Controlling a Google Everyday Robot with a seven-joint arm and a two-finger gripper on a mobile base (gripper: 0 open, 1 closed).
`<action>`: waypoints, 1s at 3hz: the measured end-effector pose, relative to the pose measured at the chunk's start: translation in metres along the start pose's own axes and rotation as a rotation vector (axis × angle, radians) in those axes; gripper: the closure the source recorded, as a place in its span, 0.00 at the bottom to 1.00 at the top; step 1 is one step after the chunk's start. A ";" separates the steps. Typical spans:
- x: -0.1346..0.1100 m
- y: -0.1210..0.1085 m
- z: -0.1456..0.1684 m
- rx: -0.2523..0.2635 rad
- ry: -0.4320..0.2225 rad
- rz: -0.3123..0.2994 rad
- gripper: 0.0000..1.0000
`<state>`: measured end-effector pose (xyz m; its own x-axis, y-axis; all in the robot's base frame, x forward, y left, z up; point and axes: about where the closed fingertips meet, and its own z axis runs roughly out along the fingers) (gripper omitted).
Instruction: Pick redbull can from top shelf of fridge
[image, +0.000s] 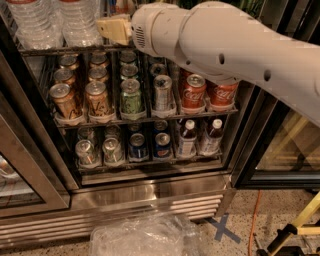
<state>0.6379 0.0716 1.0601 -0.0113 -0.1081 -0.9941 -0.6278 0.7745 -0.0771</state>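
My white arm (225, 45) reaches from the right into the open fridge (125, 200). Its beige gripper (114, 29) sits at the top of the view, just right of the water bottles (50, 22) and above the rack of short soda cans. A redbull can shows in part, just behind the gripper; the arm covers the upper right of the fridge. The top shelf is in view at the picture's top edge.
Below the arm a rack holds gold cans (62, 97), a green can (131, 95), a silver can (162, 90) and cola cans (193, 91). A lower rack holds cans and small bottles (186, 137). A plastic bag (145, 235) lies on the floor. A black door frame (250, 150) stands at right.
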 end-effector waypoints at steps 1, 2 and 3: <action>0.002 0.003 0.003 0.000 0.002 0.011 0.48; 0.003 0.003 0.007 0.002 -0.001 0.028 0.71; 0.003 0.002 0.010 0.005 -0.006 0.052 0.94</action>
<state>0.6445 0.0787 1.0561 -0.0391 -0.0637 -0.9972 -0.6227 0.7820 -0.0256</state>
